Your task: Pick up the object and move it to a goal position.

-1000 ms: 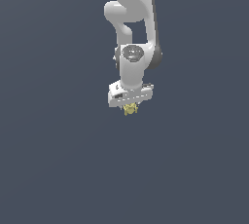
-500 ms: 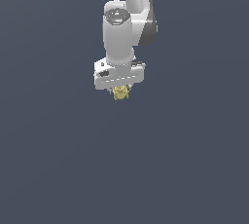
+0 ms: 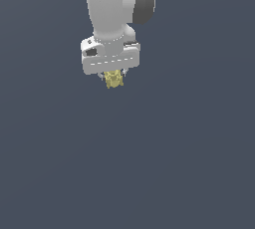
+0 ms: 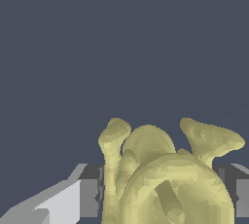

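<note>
The object (image 3: 113, 79) is a tiny pale-yellow lumpy item with small protrusions, hanging just under the white arm's hand in the exterior view. My gripper (image 3: 113, 77) is shut on it, and its short fingers are mostly hidden behind the hand and the object. In the wrist view the object (image 4: 165, 174) fills the space between the two grey fingers (image 4: 90, 191), with curved loops and two flared stubs sticking out past them. Nothing but flat dark grey surface shows beyond it.
The white arm (image 3: 117, 9) comes down from the upper edge of the exterior view. Around it lies only uniform dark grey ground, with no other object, wall or edge in sight.
The arm has shifted toward the exterior view's left and upward in the picture, carrying the object with it. The hand looks larger now. The grip on the object is unchanged.
</note>
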### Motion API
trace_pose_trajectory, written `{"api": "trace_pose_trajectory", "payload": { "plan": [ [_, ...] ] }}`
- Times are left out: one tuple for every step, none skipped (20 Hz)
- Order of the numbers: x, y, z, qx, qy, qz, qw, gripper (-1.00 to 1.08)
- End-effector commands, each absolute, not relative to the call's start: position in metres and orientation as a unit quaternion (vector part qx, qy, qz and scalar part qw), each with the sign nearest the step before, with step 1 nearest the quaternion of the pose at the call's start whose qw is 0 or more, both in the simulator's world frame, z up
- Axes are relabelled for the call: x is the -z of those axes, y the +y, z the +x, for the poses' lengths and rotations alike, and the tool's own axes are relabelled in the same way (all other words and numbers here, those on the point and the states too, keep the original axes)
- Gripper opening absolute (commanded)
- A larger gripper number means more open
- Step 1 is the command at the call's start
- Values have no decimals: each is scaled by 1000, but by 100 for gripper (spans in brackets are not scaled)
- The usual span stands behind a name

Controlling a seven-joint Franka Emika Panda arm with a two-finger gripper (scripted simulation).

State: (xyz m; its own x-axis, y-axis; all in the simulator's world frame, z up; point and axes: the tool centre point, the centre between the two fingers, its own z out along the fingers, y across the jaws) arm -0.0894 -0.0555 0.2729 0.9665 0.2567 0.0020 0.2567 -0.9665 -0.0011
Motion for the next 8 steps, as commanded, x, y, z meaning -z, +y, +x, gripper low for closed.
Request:
{"api": "trace_pose_trajectory", "payload": {
  "plan": [
    [-285,-61,-92,0,-130,-992,1,-100],
    [-288,-63,-92,0,-130,-992,1,-100],
    [-291,-64,-92,0,-130,-992,1,-100],
    [-293,-66,-93,0,-130,-992,1,-100],
    [-295,-67,-93,0,-130,-992,1,-100],
    [-297,-67,-93,0,-130,-992,1,-100],
    [-297,-68,-93,0,-130,-992,1,-100],
    [-298,-68,-93,0,-130,-992,1,-100]
  ]
}}
